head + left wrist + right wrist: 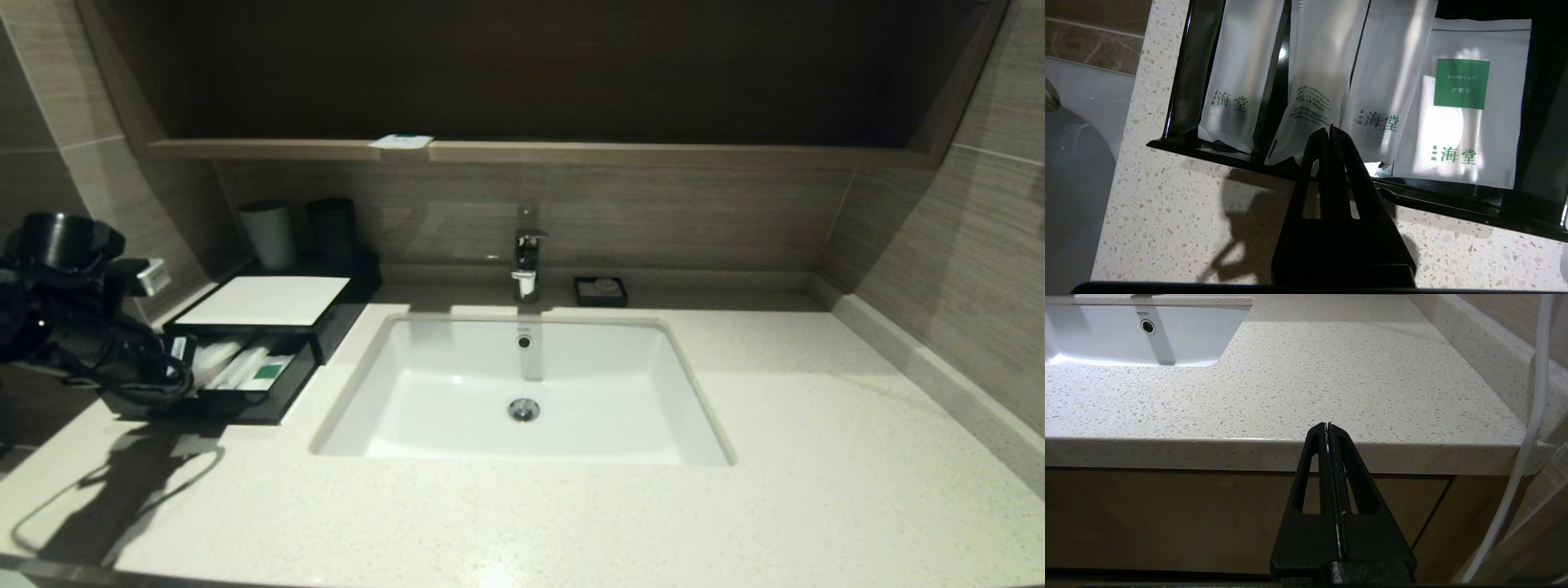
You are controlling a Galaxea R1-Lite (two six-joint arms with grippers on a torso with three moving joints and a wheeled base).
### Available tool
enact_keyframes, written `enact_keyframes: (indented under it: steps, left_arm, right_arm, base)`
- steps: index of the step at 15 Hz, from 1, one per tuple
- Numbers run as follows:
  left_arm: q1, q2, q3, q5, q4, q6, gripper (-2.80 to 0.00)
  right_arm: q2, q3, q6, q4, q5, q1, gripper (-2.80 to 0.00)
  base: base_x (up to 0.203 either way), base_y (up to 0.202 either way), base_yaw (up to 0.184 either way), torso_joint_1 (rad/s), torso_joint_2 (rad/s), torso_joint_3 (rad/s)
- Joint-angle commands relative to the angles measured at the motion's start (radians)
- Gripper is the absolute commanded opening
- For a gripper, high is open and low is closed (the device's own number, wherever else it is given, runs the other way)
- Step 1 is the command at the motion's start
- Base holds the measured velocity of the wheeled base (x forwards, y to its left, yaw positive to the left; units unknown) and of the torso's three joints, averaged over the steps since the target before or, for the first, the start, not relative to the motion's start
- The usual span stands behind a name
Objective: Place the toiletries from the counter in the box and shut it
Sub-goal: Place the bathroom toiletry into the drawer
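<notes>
A: Left tool is pinched shut on nothing, poised at the front lip of the box's open drawer, where packets lie.

B: So closing comes next?

A: Probably not: one sachet sits on the ledge. Right tool is shut, parked by the counter's edge.

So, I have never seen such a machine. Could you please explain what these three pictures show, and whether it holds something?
It is a two-armed robot at a bathroom sink. The wide picture comes from its head; the others from cameras on each wrist. The left gripper, shut and holding nothing, sits at the front of the black box, whose drawer is open with white packets inside. One more sachet lies on the wooden ledge. The right gripper, also shut, is parked by the countertop edge.
</notes>
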Motion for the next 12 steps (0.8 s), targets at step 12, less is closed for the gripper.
enact_keyframes:
  steps: [12]
  left_arm:
    - [-0.020, -0.090, -0.055, -0.009, 0.001, -0.092, -2.80]
  right_arm:
    - [0.000, 0.000, 0.000, -0.001, 0.000, 0.000, -2.80]
  base:
    - [0.000, 0.000, 0.000, 0.000, 0.00, 0.000]
